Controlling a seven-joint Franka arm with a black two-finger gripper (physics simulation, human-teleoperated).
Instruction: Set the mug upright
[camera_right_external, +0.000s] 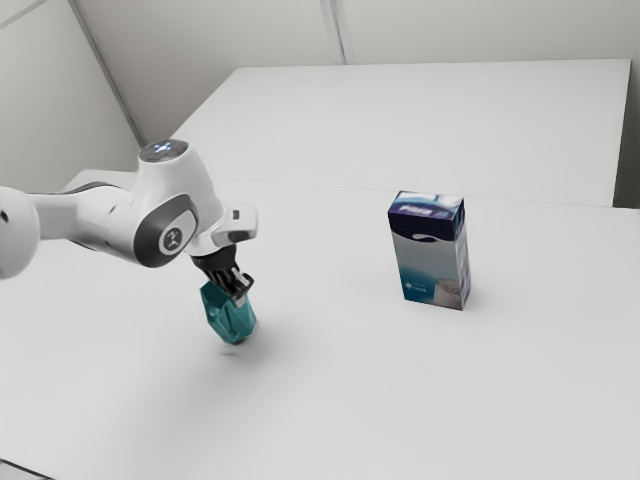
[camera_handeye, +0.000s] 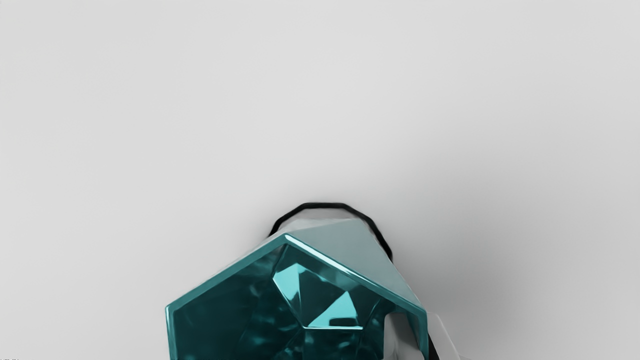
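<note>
Mug (camera_right_external: 226, 316) — tilted, base (camera_right_external: 237, 341) lowermost; we held the tool (camera_right_external: 242, 291) clamped on its wall (camera_handeye: 425, 332), one finger (camera_handeye: 399, 336) inside, one outside — presumably for leverage in righting it.

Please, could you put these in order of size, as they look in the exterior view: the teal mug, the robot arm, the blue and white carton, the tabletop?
From largest to smallest:
1. tabletop
2. robot arm
3. blue and white carton
4. teal mug
</note>
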